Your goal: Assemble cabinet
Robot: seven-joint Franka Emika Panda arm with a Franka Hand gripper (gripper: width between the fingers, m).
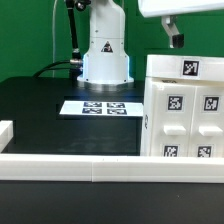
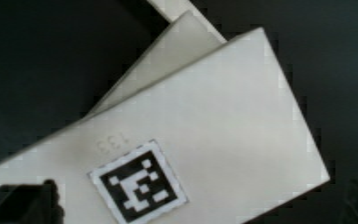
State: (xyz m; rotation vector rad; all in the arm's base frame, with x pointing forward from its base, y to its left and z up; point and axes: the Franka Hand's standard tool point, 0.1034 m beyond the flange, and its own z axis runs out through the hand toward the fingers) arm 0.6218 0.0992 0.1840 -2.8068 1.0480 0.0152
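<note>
The cabinet (image 1: 185,110) is a large white box with several black-and-white tags, standing on the black table at the exterior view's right. My gripper (image 1: 172,35) hangs just above its top edge, apart from it. In the wrist view a white cabinet face (image 2: 211,110) with one tag (image 2: 153,185) fills the picture below my gripper (image 2: 179,215). One dark finger (image 2: 25,205) shows at the frame's edge, far off centre, so the jaws stand wide apart with nothing between them. The other finger is lost against the dark corner.
The marker board (image 1: 100,106) lies flat in front of the robot base (image 1: 105,60). A long low white rail (image 1: 70,165) runs along the table's front and turns up at the exterior view's left (image 1: 6,130).
</note>
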